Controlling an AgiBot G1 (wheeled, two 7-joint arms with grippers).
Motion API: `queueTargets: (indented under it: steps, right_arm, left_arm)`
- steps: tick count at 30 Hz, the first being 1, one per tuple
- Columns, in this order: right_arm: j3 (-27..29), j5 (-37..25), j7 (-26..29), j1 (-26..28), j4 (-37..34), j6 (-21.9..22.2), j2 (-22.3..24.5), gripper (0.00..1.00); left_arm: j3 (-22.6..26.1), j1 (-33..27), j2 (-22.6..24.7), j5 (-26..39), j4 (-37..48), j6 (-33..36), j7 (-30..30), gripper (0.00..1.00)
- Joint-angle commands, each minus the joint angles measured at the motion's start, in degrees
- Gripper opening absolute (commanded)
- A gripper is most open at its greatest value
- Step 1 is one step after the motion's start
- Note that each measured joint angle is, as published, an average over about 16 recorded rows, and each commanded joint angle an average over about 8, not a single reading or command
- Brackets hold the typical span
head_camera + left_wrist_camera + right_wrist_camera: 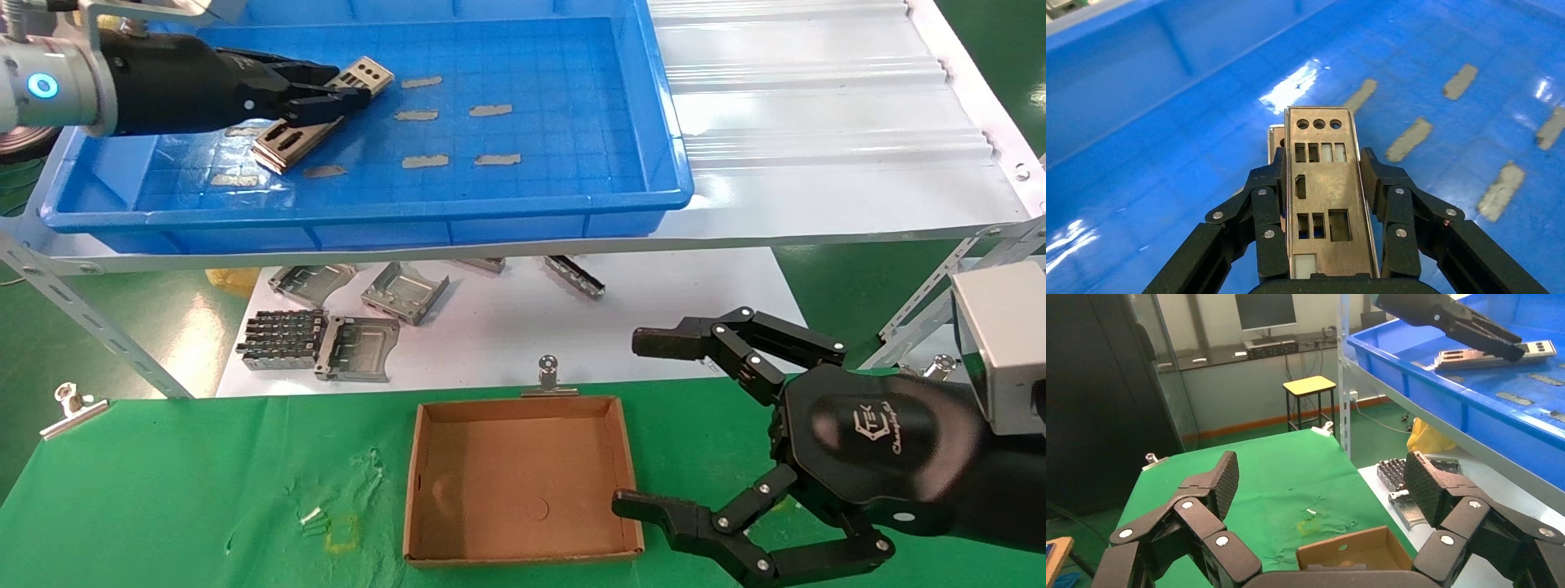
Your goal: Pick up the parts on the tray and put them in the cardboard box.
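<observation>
Two grippers are seen from the head camera. The left gripper (347, 96) is reached into the tray (654, 106), its fingers pinched on one of the parts (359, 77), which is lifted at an angle above further parts (286, 147) stacked just beneath it. Small tape strips (425, 161) are stuck to the tray floor ahead of the fingertips, probably as placement marks. The right gripper (641, 425) is held spread wide just beside the cardboard box (417, 490), which appears empty; the arm seems parked there, clear of the work. Folded brackets (404, 290) are left on the white sheet between tray and box.

From the left wrist, the held plate (1321, 196) is seen clamped by its long edges between both fingers (1269, 226), so its punched face is kept free; a second plate edge (1274, 138) is glimpsed behind it.

From the right wrist, both pads (1223, 478) are shown well apart with nothing between them, the box corner (1352, 551) just beyond.
</observation>
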Motion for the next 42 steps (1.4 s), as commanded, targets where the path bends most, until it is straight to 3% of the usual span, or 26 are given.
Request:
queueTargets:
  steps: [1,3,4,10,12,29,30,37,38,42]
  right_arm:
    - [0.0,0.0,0.0,0.0,0.0,0.0,0.0,1.0]
    - [0.0,0.0,0.0,0.0,0.0,0.0,0.0,1.0]
    - [0.0,0.0,0.0,0.0,0.0,0.0,0.0,1.0]
    - [0.0,0.0,0.0,0.0,0.0,0.0,0.0,1.0]
    - [0.0,0.0,0.0,0.0,0.0,0.0,0.0,1.0]
    - [0.0,0.0,0.0,0.0,0.0,0.0,0.0,1.0]
    - [0.0,0.0,0.0,0.0,0.0,0.0,0.0,1.0]
    - [0.0,0.0,0.0,0.0,0.0,0.0,0.0,1.0]
    - [0.0,0.0,0.0,0.0,0.0,0.0,0.0,1.0]
    - [0.0,0.0,0.0,0.0,0.0,0.0,0.0,1.0]
  left_arm:
    - [0.0,-0.1,-0.3,0.0,0.0,-0.1,-0.1,0.0]
    - [0.0,-0.1,-0.3,0.0,0.0,-0.2,-0.1,0.04]
    - [0.0,-0.1,-0.3,0.1,0.0,-0.2,-0.1,0.12]
    - [0.2,-0.1,-0.2,0.3,0.1,-0.2,-0.5,0.86]
    - [0.2,-0.1,-0.2,0.3,0.1,-0.4,-0.5,1.0]
    - [-0.9,0.0,-0.3,-1.2,-0.8,-0.2,0.6,1.0]
    - [-0.8,0.0,-0.4,-1.2,-0.8,-0.2,0.6,0.92]
    - [-0.5,0.0,-0.2,-0.7,-0.4,-0.3,0.5,0.04]
    - [-0.5,0.1,-0.1,-0.7,-0.4,-0.3,0.5,0.0]
    - [-0.6,0.3,0.0,-0.8,-0.3,-0.5,0.5,0.0]
